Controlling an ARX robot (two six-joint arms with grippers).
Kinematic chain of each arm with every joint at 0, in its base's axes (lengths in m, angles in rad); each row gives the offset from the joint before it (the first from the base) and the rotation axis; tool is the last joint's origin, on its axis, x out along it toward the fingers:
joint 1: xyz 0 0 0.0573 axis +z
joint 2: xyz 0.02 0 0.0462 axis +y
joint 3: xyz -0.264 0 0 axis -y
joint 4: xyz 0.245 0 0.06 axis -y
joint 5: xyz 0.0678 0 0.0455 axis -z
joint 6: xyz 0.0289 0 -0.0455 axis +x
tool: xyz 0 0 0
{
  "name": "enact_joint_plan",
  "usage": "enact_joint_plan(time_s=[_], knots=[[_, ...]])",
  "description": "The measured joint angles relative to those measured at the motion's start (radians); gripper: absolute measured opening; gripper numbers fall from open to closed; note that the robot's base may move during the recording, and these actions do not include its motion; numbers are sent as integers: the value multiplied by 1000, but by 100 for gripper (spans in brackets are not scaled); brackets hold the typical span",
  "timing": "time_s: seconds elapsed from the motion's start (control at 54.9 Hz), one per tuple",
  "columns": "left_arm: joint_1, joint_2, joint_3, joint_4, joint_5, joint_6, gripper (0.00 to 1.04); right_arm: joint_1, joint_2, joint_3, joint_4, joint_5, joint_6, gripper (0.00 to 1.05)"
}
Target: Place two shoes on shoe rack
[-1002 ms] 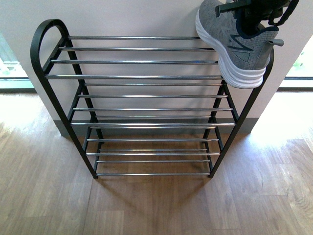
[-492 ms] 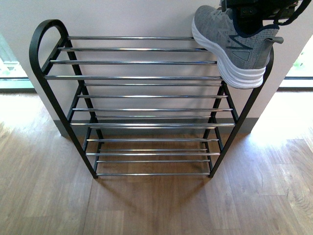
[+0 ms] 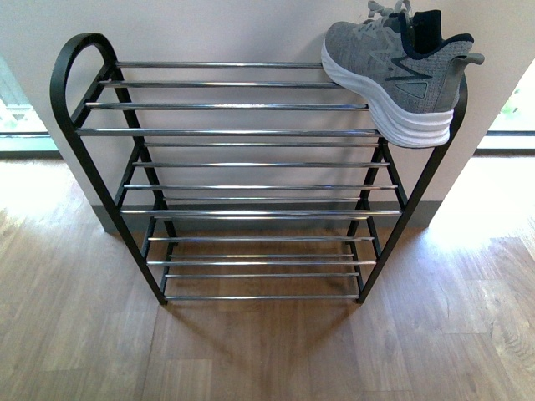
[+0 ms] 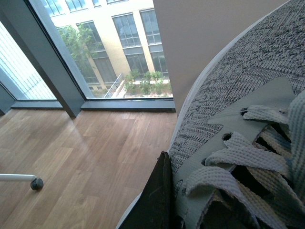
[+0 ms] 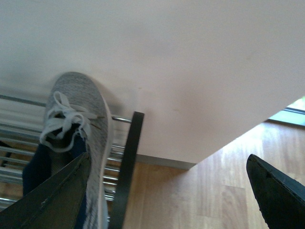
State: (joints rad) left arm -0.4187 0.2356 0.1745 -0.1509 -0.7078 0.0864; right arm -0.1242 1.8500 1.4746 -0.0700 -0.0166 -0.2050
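Note:
One grey knit sneaker (image 3: 393, 79) with a white sole lies on the right end of the top tier of the black and chrome shoe rack (image 3: 234, 131), its heel over the right arched end. Neither gripper shows in the front view. In the left wrist view my left gripper (image 4: 190, 210) is shut on a second grey sneaker (image 4: 238, 119) by its laced upper, above the floor; one dark finger (image 4: 157, 200) shows against it. My right gripper (image 5: 167, 191) is open and empty, beside the racked sneaker (image 5: 90, 114) and the rack's end post (image 5: 127, 167). The light-blue slides are out of view.
The rack stands against a white wall (image 3: 217, 29) on a wooden floor (image 3: 267, 351). Floor-level windows flank the wall (image 3: 17, 117). In the left wrist view a large window (image 4: 95, 47) and a caster wheel (image 4: 36, 183) on the floor show.
The gripper that was over the sneaker has let go and lifted out of the front view. The sneaker has settled flatter on the top tier, its toe a little further left.

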Motion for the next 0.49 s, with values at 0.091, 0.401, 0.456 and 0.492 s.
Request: enact_joint_plan(time_s=[0.091, 0.401, 0.456, 0.492], knots=[[0, 0, 0, 0, 0, 0, 2, -26, -83, -85, 37, 6, -49, 95], [0, 0, 0, 0, 0, 0, 2, -53, -265, -423, 496, -121, 21, 78], [0, 0, 0, 0, 0, 0, 2, -42, -293, -509, 611, -132, 77, 71], [0, 0, 0, 0, 0, 0, 2, -34, -317, -571, 676, -132, 101, 66]])
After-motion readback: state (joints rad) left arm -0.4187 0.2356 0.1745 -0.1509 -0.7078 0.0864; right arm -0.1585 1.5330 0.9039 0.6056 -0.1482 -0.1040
